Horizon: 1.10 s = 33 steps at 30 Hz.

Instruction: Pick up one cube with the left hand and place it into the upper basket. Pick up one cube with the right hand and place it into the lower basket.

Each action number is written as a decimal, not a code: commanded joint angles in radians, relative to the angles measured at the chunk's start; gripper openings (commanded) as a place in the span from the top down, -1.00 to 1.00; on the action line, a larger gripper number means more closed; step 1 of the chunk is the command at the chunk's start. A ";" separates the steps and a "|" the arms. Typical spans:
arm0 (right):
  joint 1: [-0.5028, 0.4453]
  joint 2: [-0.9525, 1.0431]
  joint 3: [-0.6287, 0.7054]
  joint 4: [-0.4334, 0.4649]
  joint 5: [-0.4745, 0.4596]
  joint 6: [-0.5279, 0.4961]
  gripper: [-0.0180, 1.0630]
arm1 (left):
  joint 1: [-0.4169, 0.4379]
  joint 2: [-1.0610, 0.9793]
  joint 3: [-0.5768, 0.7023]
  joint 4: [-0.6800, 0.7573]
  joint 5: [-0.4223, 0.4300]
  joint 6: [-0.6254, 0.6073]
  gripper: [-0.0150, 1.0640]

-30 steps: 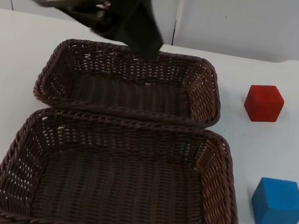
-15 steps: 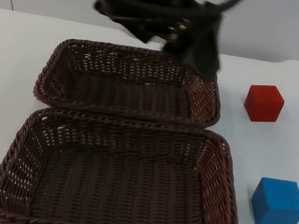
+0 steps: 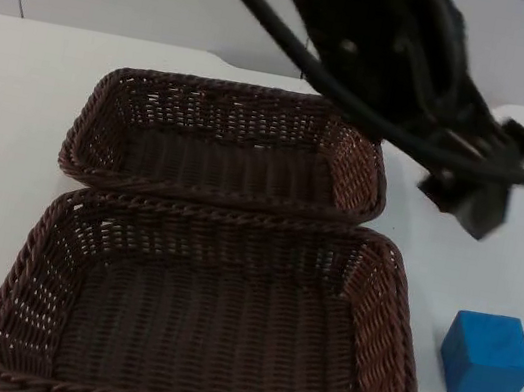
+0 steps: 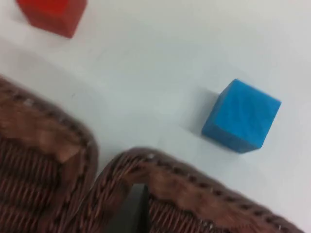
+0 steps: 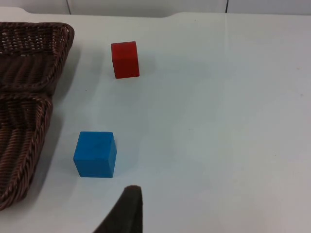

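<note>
Swinging across from above the upper basket's far rim, the left arm now reaches over that basket's right end to the bench beyond it, and its body hides the spot where the red cube stood a second ago in the top view. The white bench [image 3: 16, 92] carries everything. On it the lower basket [image 3: 205, 316], the larger of the two brown wicker ones, lies nearest the camera with nothing inside. The upper basket [image 3: 231, 142] sits at its 12 o'clock, rims touching, also with nothing inside. The left end effector [image 3: 473, 208] hangs at about 3 o'clock from the upper basket, over the bench just beside that basket's right end; whether its fingers are wide or narrow I cannot tell. The blue cube [image 3: 487, 357] rests on the bench at 3 o'clock from the lower basket, near its right rim but apart from it. The red cube [image 5: 125, 59] stands on the bench at 12 o'clock from the blue one, well apart from it and untouched. The right end effector [image 5: 127, 213] waits off to the side with both cubes ahead of it; its opening cannot be judged either.
</note>
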 commanded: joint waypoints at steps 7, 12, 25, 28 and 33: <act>-0.007 -0.004 0.005 -0.002 -0.006 -0.003 -0.98 | -0.083 0.132 -0.130 0.032 0.003 -0.009 -0.97; -0.007 -0.004 0.005 -0.002 -0.006 -0.003 -0.98 | -0.136 0.212 -0.189 0.077 0.011 -0.005 -0.97; -0.007 -0.004 0.005 -0.002 -0.006 -0.003 -0.98 | -0.215 0.372 -0.267 0.129 0.019 0.108 -0.97; -0.007 -0.004 0.005 -0.002 -0.006 -0.003 -0.98 | -0.215 0.390 -0.280 0.177 -0.017 0.108 -0.97; -0.007 -0.004 0.005 -0.002 -0.006 -0.003 -0.98 | -0.215 0.395 -0.280 0.216 -0.061 0.108 -0.97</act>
